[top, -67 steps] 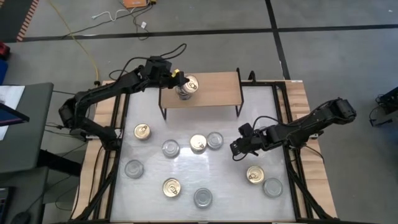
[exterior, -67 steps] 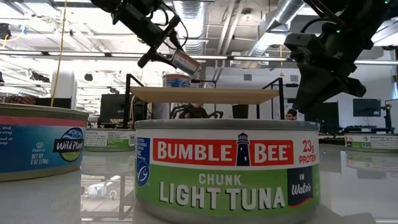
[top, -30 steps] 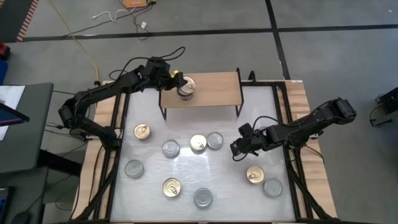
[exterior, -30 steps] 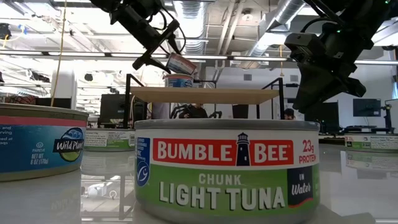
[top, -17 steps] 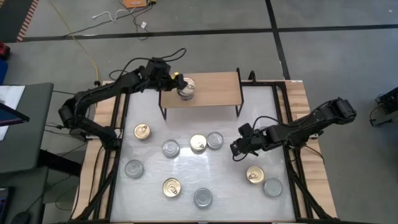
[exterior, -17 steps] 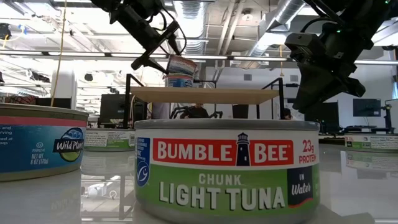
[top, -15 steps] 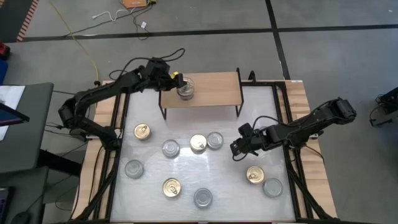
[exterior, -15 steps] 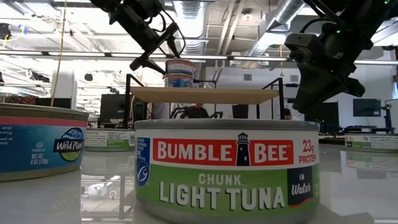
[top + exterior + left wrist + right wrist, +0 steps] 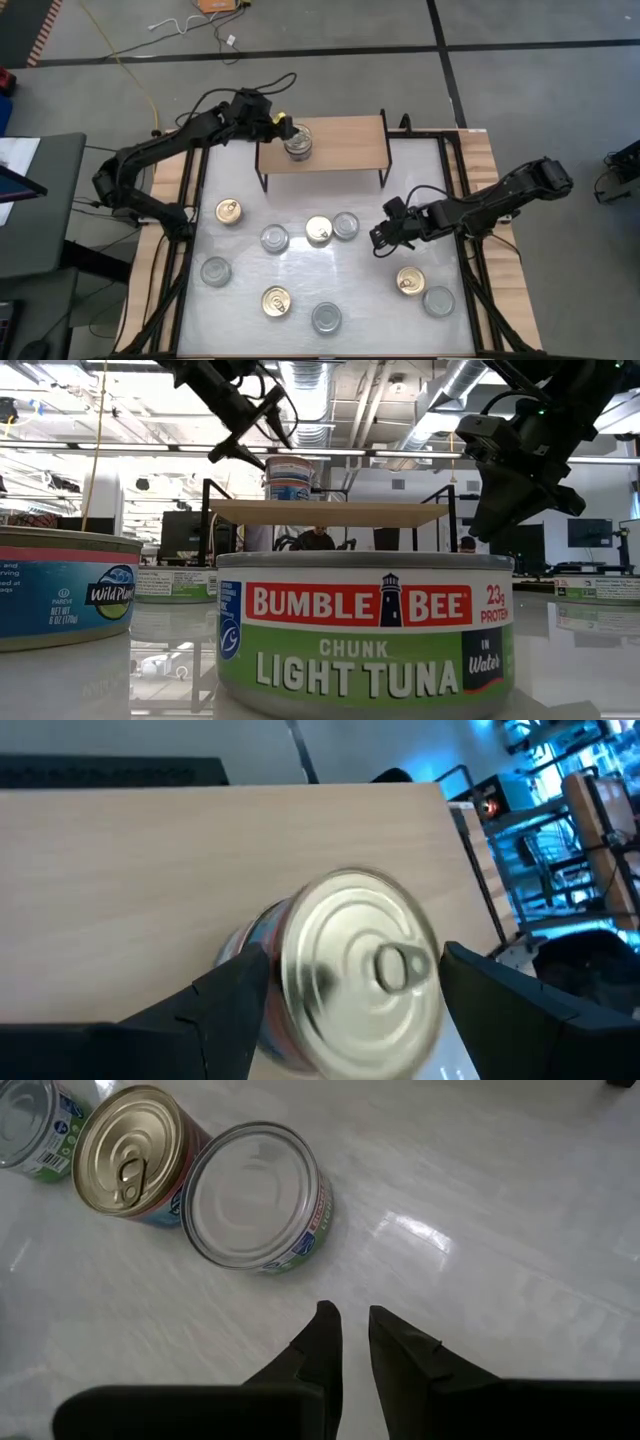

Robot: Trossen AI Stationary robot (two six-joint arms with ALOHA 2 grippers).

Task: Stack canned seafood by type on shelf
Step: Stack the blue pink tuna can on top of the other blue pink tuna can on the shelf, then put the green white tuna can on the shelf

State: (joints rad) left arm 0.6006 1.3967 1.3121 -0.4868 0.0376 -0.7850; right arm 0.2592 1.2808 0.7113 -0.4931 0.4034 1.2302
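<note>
Resting on the shelf (image 9: 340, 140), stacked cans (image 9: 350, 970) between wide left fingers (image 9: 235, 995), untouched.

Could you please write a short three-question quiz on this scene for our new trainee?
1. True or false: the left gripper is open beside the stacked cans on the shelf.
2. Where does the right gripper hang? A) over the shelf B) over the white tabletop, near a gold-lid can and a silver-lid can C) off the table
3. Fill in: the front can in the low view reads Bumble Bee chunk light ____.

Key
1. True; its fingers stand apart on either side of the top can.
2. B
3. tuna
</note>
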